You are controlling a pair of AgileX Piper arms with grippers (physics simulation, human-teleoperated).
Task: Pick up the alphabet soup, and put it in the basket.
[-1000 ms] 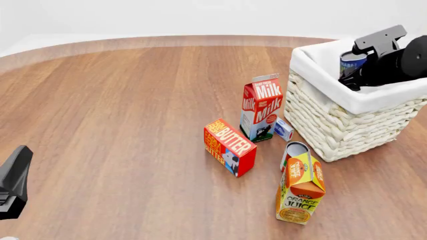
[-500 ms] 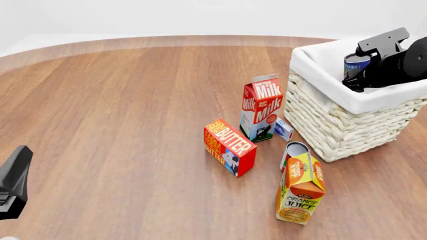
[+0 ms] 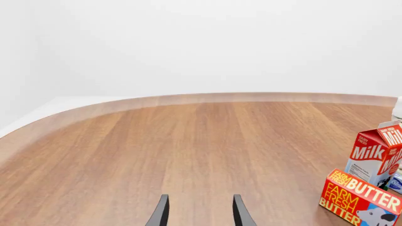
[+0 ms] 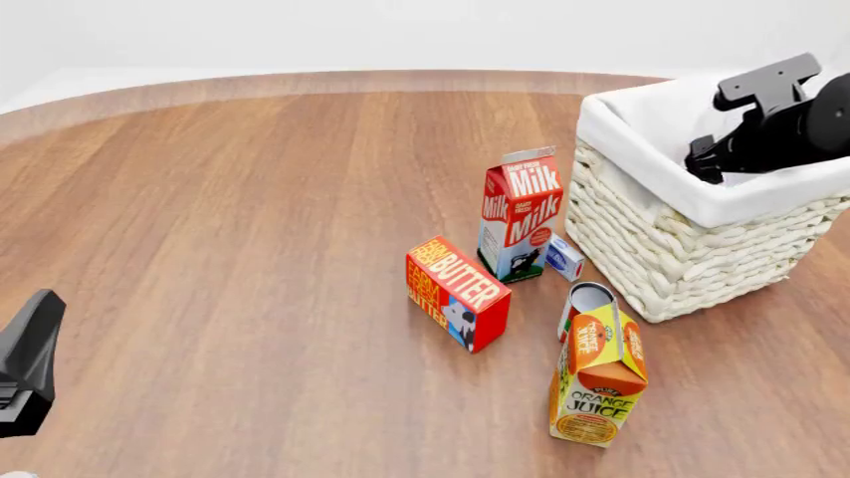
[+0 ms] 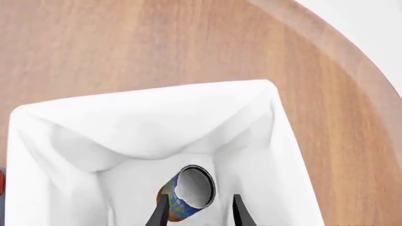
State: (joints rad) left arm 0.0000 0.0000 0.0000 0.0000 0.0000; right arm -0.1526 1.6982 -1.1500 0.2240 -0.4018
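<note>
A wooden surface [image 4: 239, 219] holds a large cream wicker basket [image 4: 664, 249] at the far right, lined with white cloth. The right gripper [image 5: 199, 213] hangs above the basket's opening with its jaws open and empty. In the right wrist view, the alphabet soup [image 5: 187, 191] lies tilted on the cloth lining inside the basket, its silvery top facing the camera, seen between the two fingertips but not held. Just left of the basket stand a milk carton [image 4: 521, 213] and a butter box [image 4: 457, 292]; an orange juice carton [image 4: 598, 373] stands nearer the camera. The left gripper [image 3: 199, 214] hovers over bare wood at the near left, jaws apart, holding nothing.
</note>
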